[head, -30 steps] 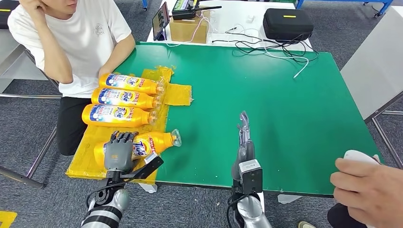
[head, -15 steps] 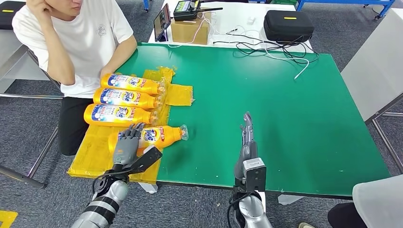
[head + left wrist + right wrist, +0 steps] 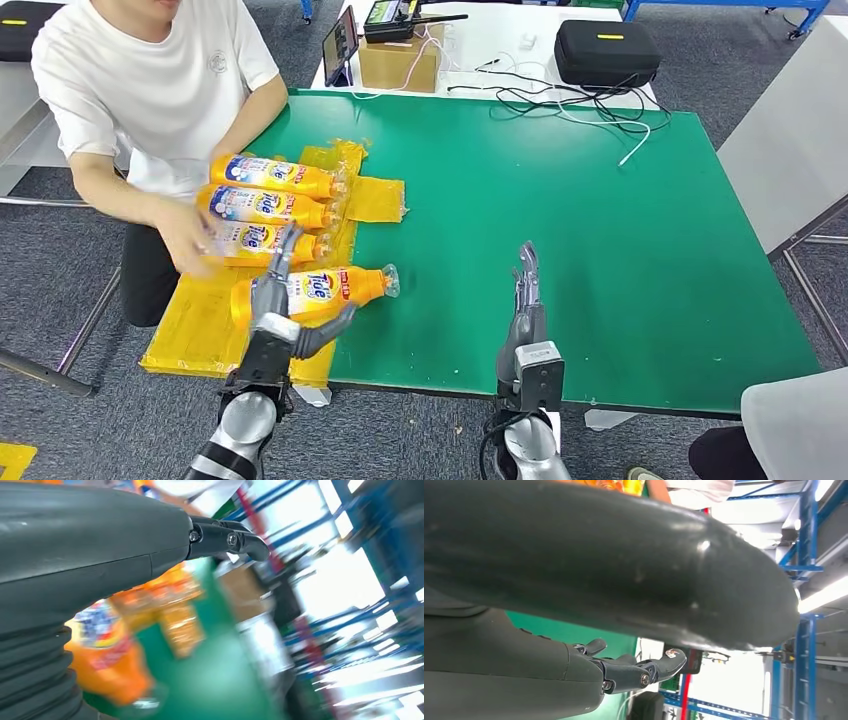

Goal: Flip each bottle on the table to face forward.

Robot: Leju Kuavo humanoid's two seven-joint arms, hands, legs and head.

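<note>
Four orange Tide bottles lie on their sides on yellow plastic wrap (image 3: pixel 190 335) at the left of the green table (image 3: pixel 600 240). Three form a row with labels up: the far one (image 3: pixel 272 175), the middle one (image 3: pixel 262 205) and the near one (image 3: pixel 262 238). The fourth bottle (image 3: pixel 322 288) lies nearest me, label up, cap to the right. My left hand (image 3: pixel 277 305) hovers over its base end with fingers spread; the bottle (image 3: pixel 107 650) is blurred beyond the hand (image 3: pixel 100 545) in the left wrist view. My right hand (image 3: pixel 524 305) stands edge-on over the table with fingers straight and nothing in it.
A seated person at the left reaches a hand (image 3: pixel 190 235) onto the near row bottle. Another person's clothing (image 3: pixel 795 425) shows at the lower right. A cardboard box (image 3: pixel 400 60), a black case (image 3: pixel 605 50) and cables (image 3: pixel 560 100) sit on the white table behind.
The fourth bottle still lies label up, and my left hand has opened over it. The seated person's hand has come down onto the near row bottle.
</note>
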